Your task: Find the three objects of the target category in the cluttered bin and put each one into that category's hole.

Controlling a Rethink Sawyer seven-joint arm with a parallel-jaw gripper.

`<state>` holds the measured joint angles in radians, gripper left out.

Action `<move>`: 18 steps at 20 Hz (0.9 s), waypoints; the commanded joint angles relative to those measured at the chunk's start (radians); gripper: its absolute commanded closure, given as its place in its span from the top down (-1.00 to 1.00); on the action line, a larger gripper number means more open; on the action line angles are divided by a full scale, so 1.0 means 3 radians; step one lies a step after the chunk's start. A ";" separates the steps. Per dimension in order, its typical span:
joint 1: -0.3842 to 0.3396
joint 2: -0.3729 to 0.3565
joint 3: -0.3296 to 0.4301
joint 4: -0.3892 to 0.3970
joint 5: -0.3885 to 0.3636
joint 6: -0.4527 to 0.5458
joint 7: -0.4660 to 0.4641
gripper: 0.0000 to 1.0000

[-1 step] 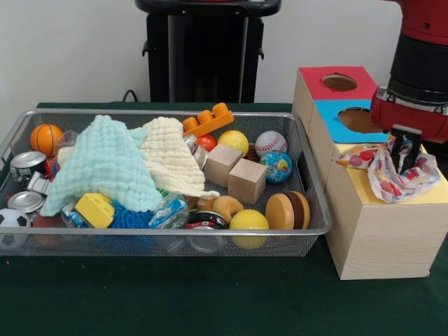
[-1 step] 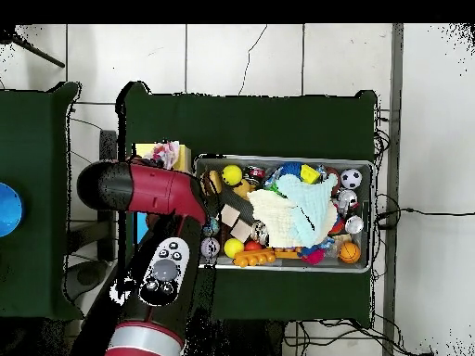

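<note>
While the gripper (image 1: 405,152) hangs over the wooden box (image 1: 381,231), its tips press into a patterned cloth (image 1: 392,171), so it looks closed on the cloth. The cloth lies on the yellow part (image 1: 434,196) of the box top, near the blue part (image 1: 343,129) and the red part (image 1: 318,84). If a hole sits under the cloth, it is hidden. To do this step well, the arm should push the cloth straight down and let go only when most of it is inside. Two more cloths, a mint cloth (image 1: 98,168) and a cream cloth (image 1: 171,157), wait in the wire bin (image 1: 311,185).
</note>
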<state>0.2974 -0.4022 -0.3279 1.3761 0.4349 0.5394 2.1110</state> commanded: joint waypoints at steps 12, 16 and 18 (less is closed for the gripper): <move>-0.0104 0.0824 0.0305 0.0389 0.0433 -0.0378 0.1070 -1.00; -0.0141 0.0905 0.0379 0.0470 0.0582 -0.0579 0.1099 -1.00; -0.0159 0.0976 0.0394 0.0488 0.0664 -0.0688 0.1131 -1.00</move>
<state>0.2946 -0.3068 -0.3281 1.3876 0.5749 0.4121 2.1368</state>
